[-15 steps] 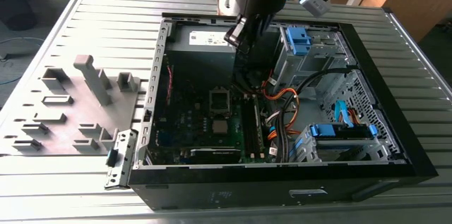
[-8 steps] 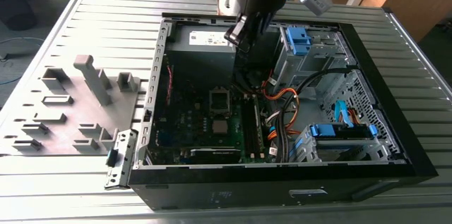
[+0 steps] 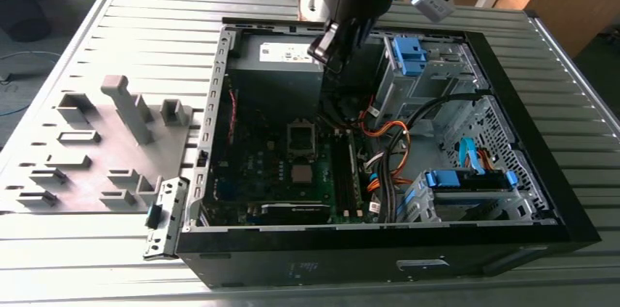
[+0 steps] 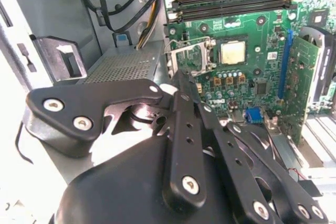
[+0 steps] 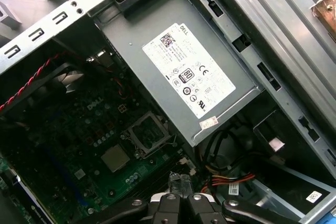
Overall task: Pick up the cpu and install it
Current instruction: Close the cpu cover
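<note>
Gripper [image 3: 326, 54] hangs above the open computer case [image 3: 368, 249], by the edge of the grey power supply [image 5: 131, 61]. Jaws drawn together, nothing clamped. Arm cut off above in the exterior view.

Cpu [image 4: 232, 52] lies flat on the green motherboard [image 4: 268, 35], well clear of the tool, untouched. Dark socket frame [image 4: 190, 59] sits just beside the cpu, on the side nearer the tool.

In the second wrist view the gripper's own black links cover the near part of the board. Orange cables [image 5: 228, 179] close by the tool, partly hidden.
</note>
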